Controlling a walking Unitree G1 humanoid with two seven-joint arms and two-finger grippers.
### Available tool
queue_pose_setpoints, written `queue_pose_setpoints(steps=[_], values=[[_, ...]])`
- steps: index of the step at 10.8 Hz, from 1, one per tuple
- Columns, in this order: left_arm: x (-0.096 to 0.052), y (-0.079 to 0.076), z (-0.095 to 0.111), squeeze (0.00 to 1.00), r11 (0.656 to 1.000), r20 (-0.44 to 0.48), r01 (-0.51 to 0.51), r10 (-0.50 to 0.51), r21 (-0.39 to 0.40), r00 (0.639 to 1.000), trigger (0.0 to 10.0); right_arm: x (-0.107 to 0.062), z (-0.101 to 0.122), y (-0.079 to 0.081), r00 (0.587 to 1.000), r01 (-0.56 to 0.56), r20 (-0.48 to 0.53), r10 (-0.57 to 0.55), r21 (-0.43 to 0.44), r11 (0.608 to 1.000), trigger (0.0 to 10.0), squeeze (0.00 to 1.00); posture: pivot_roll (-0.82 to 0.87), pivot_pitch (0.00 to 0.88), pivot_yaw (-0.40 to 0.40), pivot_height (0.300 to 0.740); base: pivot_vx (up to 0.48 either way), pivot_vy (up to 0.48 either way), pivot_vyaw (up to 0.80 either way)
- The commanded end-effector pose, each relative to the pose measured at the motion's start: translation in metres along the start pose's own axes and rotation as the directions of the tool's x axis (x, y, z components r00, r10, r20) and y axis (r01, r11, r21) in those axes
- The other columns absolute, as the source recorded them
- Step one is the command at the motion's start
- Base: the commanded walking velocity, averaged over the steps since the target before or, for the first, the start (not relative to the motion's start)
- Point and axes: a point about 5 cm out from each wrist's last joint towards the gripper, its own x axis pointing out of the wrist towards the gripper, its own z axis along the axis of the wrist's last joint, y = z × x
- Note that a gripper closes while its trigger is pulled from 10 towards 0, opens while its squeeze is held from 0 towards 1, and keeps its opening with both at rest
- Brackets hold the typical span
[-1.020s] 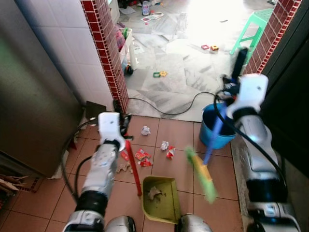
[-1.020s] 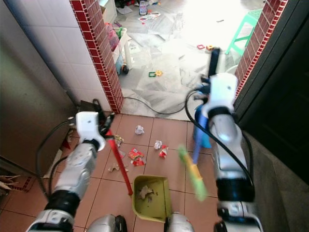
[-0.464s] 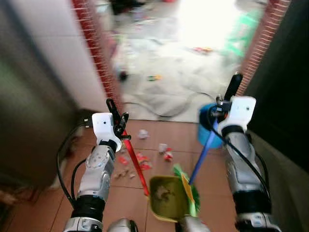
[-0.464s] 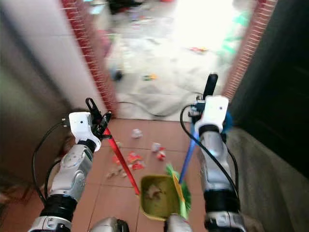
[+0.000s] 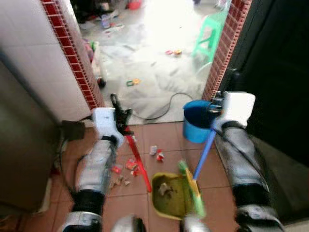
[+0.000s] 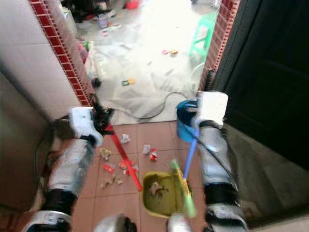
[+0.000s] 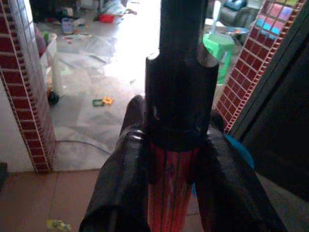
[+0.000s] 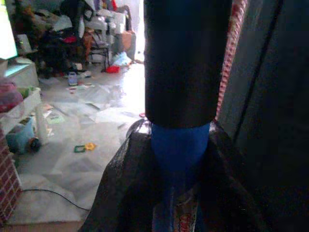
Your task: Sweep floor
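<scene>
A terracotta-tiled floor (image 5: 169, 137) runs up to a doorway framed by red mosaic-tile pillars (image 5: 72, 53), and beyond it lies a bright grey marble floor strewn with toys, a black cable (image 5: 166, 104) and a green plastic stool (image 5: 208, 36). A round blue plastic bucket (image 5: 195, 123) stands at the threshold, just beside the right arm. The left gripper (image 5: 120, 116) is raised in front of the robot with its black fingers (image 7: 120, 193) clamped on either side of the long red handle (image 5: 137, 157) of an olive-yellow plastic dustpan (image 5: 171, 195), which rests on the tiles between the two arms with a clump of crumpled rubbish inside. The right gripper (image 8: 181, 193) holds the blue handle (image 5: 205, 152) of a broom, its fingers (image 8: 118, 188) closed around the shaft just below a black cap; the handle slants down to the green bristle head (image 5: 190, 186), which lies blurred at the right edge of the dustpan. Scraps of red and white wrappers and crumpled paper (image 5: 133, 166) are scattered on the tiles beside the red handle, and more (image 5: 155, 153) lie just beyond the dustpan's mouth.
</scene>
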Motion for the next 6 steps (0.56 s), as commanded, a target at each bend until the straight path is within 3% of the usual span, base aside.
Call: queue_pose_setpoints(steps=[1,2,3,5,6], values=[[0.003,-0.010,0.012,0.00,0.999,0.055,0.051,-0.051,0.017,0.997,10.0,0.008,0.012,-0.004,0.999,0.003,0.033,-0.003,-0.006,1.000,10.0,0.00,-0.20,0.000,0.026,0.740,0.000,0.480,0.00],[0.002,-0.017,0.011,0.00,0.998,0.049,0.066,-0.067,0.019,0.997,10.0,0.011,0.014,0.006,0.997,-0.055,0.058,0.056,-0.026,0.998,10.0,0.00,-0.18,0.000,0.061,0.740,0.000,0.480,-0.49],[0.000,-0.020,0.008,0.00,0.998,0.042,0.064,-0.065,0.020,0.997,10.0,0.008,0.003,0.011,0.998,-0.046,0.030,0.046,0.002,0.999,10.0,0.00,-0.15,0.000,0.083,0.740,0.000,0.409,-0.54],[-0.008,-0.022,0.008,0.00,0.998,0.049,0.049,-0.050,0.029,0.998,10.0,-0.001,-0.006,0.017,0.999,-0.033,0.007,0.033,0.054,0.998,10.0,0.00,-0.14,0.000,0.115,0.740,0.000,0.000,0.00],[-0.010,-0.018,0.009,0.00,0.999,0.047,0.032,-0.033,0.035,0.998,10.0,-0.003,-0.004,0.021,0.997,-0.069,0.021,0.068,0.020,0.997,10.0,0.00,-0.14,0.000,0.120,0.740,0.000,0.000,0.00]])
